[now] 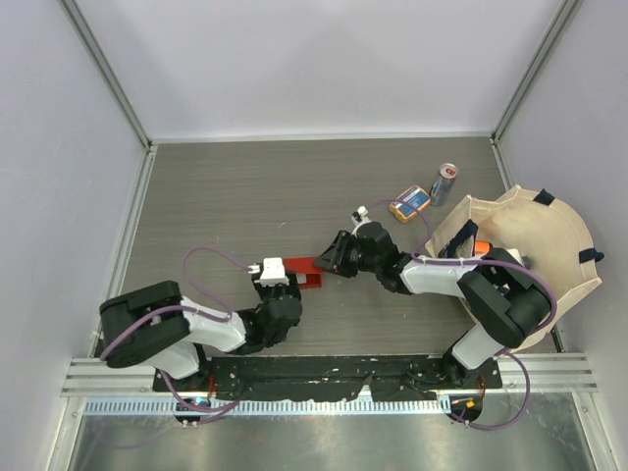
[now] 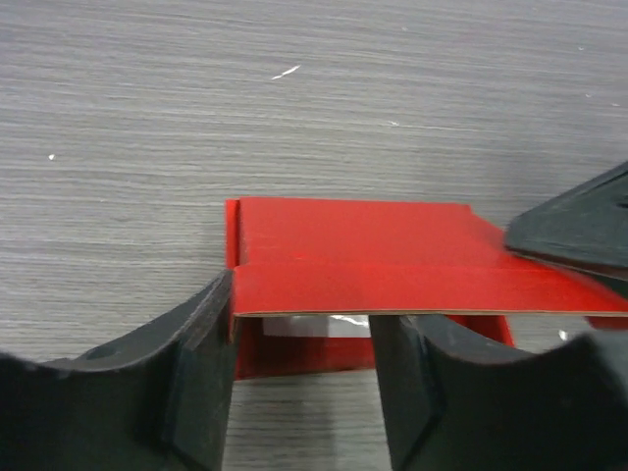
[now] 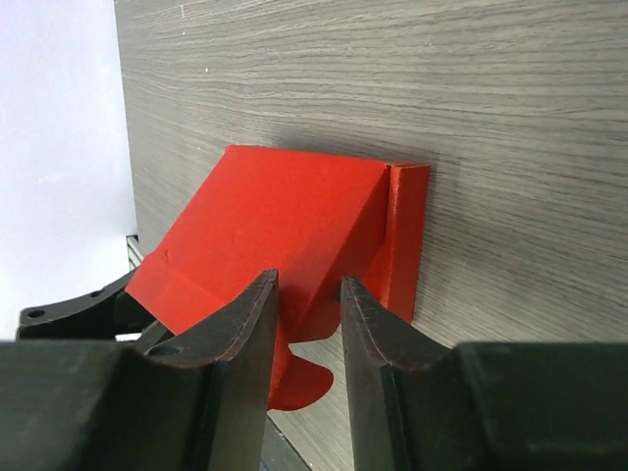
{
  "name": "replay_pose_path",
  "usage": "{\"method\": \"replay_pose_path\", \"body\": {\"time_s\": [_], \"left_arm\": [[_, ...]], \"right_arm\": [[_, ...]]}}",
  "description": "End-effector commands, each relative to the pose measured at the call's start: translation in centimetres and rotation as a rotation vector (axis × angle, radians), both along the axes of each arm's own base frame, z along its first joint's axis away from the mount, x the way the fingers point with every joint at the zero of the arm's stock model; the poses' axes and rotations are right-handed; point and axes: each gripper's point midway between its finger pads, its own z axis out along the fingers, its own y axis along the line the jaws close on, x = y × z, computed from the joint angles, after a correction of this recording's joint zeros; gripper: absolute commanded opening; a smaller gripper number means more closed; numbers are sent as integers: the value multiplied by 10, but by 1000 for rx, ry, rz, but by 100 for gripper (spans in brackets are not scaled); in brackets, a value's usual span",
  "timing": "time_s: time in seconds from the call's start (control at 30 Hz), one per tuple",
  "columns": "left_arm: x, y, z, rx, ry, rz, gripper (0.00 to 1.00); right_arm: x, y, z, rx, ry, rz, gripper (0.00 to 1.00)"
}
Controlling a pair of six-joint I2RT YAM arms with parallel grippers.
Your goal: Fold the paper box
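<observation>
While the right hand (image 3: pixel 306 285) has its black fingers close around the raised flap of the red paper box (image 3: pixel 285 216), though whether it truly pinches cannot be told, the left hand (image 2: pixel 304 329) stands open astride the near wall, the box lying midway on the worktop (image 1: pixel 245 196) between them. Thin, glossy card with sharp creases and a rounded tab, it may buckle or tear under a crooked pull, or skate across the smooth wood-grain surface.

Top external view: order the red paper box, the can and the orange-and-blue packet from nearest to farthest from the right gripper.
1. Red paper box, at the fingers of the right gripper.
2. Orange-and-blue packet, farther back and right.
3. Can, farthest, back right beside the packet.
</observation>
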Motion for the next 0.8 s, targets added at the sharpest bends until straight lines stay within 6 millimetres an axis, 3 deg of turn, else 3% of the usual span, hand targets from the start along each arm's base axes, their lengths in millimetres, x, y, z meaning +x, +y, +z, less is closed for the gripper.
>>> {"method": "replay_pose_path", "body": {"time_s": [0.0,0.1,0.17,0.2,0.3,0.33,0.37,0.43,0.6,0.77], "left_arm": [[-12,-14,5,-67,110,-57,60],[-25,-22,11,-126,162,-153,70],[-38,-23,1,-138,228,-223,77],[-43,-24,9,-181,234,-249,79],[-60,-14,4,-184,322,-277,84],[-63,-13,17,-227,314,-290,85],[-71,-5,9,-195,361,-300,86],[-78,-3,23,-262,376,-316,88],[-101,4,32,-321,450,-386,87],[-104,29,52,-428,468,-270,80]], "right_arm": [[-1,12,19,23,-94,67,36],[4,14,20,30,-120,60,36],[5,14,18,21,-126,66,36],[6,14,19,18,-133,68,36],[9,14,20,4,-153,74,36],[9,14,19,-4,-154,76,36],[9,14,21,-6,-170,84,35],[10,14,21,-14,-179,88,35],[11,19,24,-19,-209,128,35],[9,17,23,-45,-232,157,34]]}}
